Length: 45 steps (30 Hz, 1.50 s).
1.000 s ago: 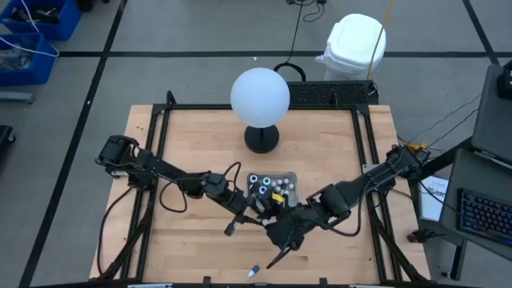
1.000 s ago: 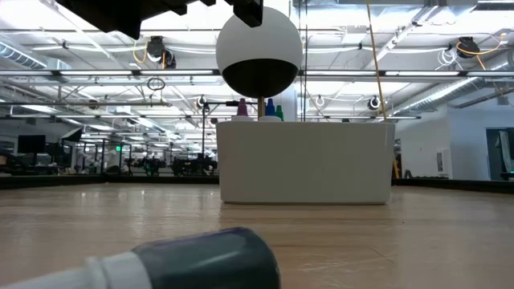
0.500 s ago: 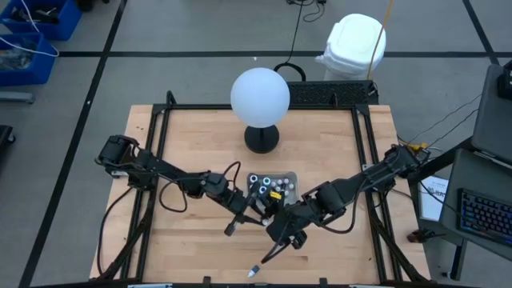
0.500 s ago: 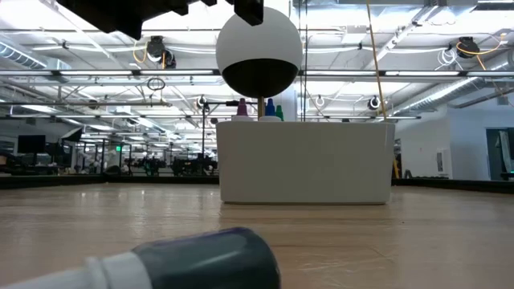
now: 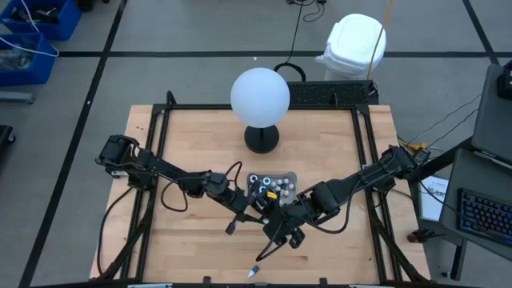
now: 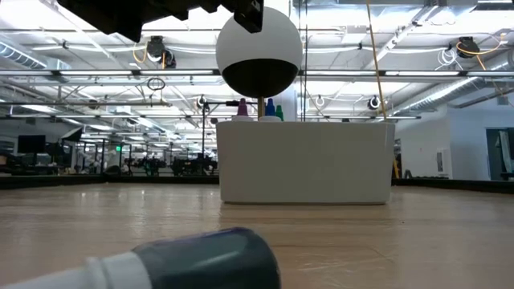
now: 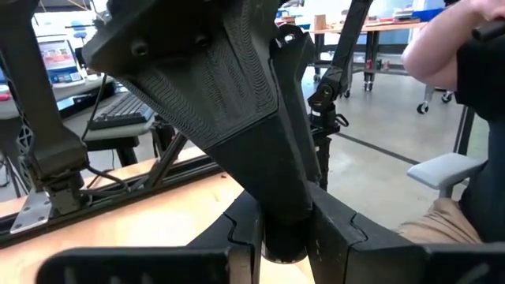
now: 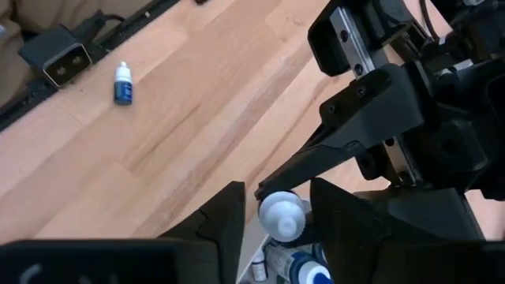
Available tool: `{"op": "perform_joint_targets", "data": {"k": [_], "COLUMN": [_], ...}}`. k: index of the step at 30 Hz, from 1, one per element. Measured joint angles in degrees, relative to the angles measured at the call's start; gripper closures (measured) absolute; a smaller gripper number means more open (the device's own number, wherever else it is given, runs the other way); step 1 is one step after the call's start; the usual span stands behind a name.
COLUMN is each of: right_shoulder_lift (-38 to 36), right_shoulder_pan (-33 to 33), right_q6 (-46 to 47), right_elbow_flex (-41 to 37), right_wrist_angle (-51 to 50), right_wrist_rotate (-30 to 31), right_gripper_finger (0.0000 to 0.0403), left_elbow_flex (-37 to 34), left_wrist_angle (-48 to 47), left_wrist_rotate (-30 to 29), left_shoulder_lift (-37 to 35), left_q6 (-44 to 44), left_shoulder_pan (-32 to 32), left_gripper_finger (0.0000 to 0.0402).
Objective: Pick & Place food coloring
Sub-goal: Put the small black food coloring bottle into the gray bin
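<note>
— While both arms crowd the tray (image 5: 276, 186) at mid-worktop (image 5: 192, 136), where do the bottles sit?

— Most stand in the tray (image 8: 254, 268), just in front of the globe (image 5: 260, 96). One small blue bottle (image 8: 122, 84) lies apart on the bare wood near the worktop's front edge; it fills the bottom of the low view (image 6: 173, 261), on its side.

— And the right pincer (image 8: 274, 217)?

— It is over the tray's front edge. A white-capped bottle (image 8: 282, 218) shows between its fingers (image 8: 225, 221). Whether they press it I cannot tell.

— The left pincer (image 5: 261, 214)?

— It is beside the tray, touching or nearly touching the right one. In its wrist view the fingers (image 7: 339, 229) stand close on either side of a dark part of the right arm (image 7: 237, 110). I cannot tell whether it grips anything.

— Anything behind?

— A white bin (image 6: 305, 160) beyond the worktop, and a person's arm (image 7: 442, 47) in the left wrist view.
</note>
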Motion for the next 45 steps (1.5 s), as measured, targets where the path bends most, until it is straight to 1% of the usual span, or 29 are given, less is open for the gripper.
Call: {"op": "perform_joint_targets", "data": {"k": [3,10,13,17,19,24,29,31,33,34,35,36,38,40,42,45], "right_shoulder_lift": [-0.02,-0.17,-0.17,-0.17,-0.11,0.09,0.11,0.11,0.11,0.11,0.11,0.11,-0.19,-0.75,-1.61,-2.62], "right_shoulder_pan": [-0.04,-0.11,-0.11,-0.11,-0.11,0.01,0.05,0.35,0.68,0.83,0.9,0.9,0.83,0.71,0.44,-0.83], "right_q6": [0.77,1.01,1.05,1.03,1.06,2.01,4.27,5.28,5.64,5.81,6.04,6.51,7.17,7.3,6.96,5.39], "right_elbow_flex": [-0.1,-1.69,-2.52,-2.87,-2.91,-3.22,-3.22,-3.21,-3.17,-3.15,-3.15,-3.15,-3.15,-3.15,-3.13,-3.08], "right_wrist_angle": [0.29,0.68,0.51,-0.03,-0.32,-3.37,-4.78,-5.53,-7.34,-8.27,-9.14,-9.71,-10.67,-11.15,-10.97,-10.34], "right_wrist_rotate": [-2.16,-2.17,-2.15,-2.04,-2.16,-3.95,-3.31,-2.9,-2.8,-2.79,-2.82,-2.89,-2.85,-2.85,-3.08,-6.26], "right_gripper_finger": [0.0289,0.0337,0.0345,0.0343,0.0343,0.0346,0.0347,0.0347,0.0347,0.0347,0.0347,0.0347,0.0348,0.0348,0.0348,0.0348], "left_elbow_flex": [0.02,0.02,0.0,0.0,0.0,0.25,0.24,0.22,0.24,0.24,0.2,0.11,0.11,0.11,-0.35,-3.57], "left_wrist_angle": [-0.09,-0.74,-1.09,-1.85,-2.32,-1.91,-3.6,-8.3,-16.94,-22.81,-28.82,-33.59,-40.35,-47.13,-51.24,-50.89], "left_wrist_rotate": [0.08,-0.07,-0.07,-0.11,-0.32,-0.55,-0.54,-0.16,2.32,4.12,4.67,3.76,-2.43,-7.69,-8.85,-5.95], "left_shoulder_lift": [0.0,0.02,0.07,0.11,0.11,-0.23,-0.52,-2.61,-5.48,-6.95,-8.31,-9.24,-11.51,-14.92,-18.87,-26.99], "left_q6": [0.02,0.44,0.48,1.62,1.93,1.9,1.35,0.45,2.43,5.23,7.87,9.59,10.49,11.48,13.45,15.85], "left_shoulder_pan": [-0.02,-0.02,-0.02,0.02,0.02,0.24,0.18,0.22,0.27,0.21,-0.25,-0.87,-2.08,-2.3,-1.42,1.49], "left_gripper_finger": [0.0332,0.0332,0.0332,0.0325,0.0305,0.0232,0.0165,0.0146,0.0139,0.014,0.0146,0.0156,0.0186,0.0227,0.0274,0.0344]}}
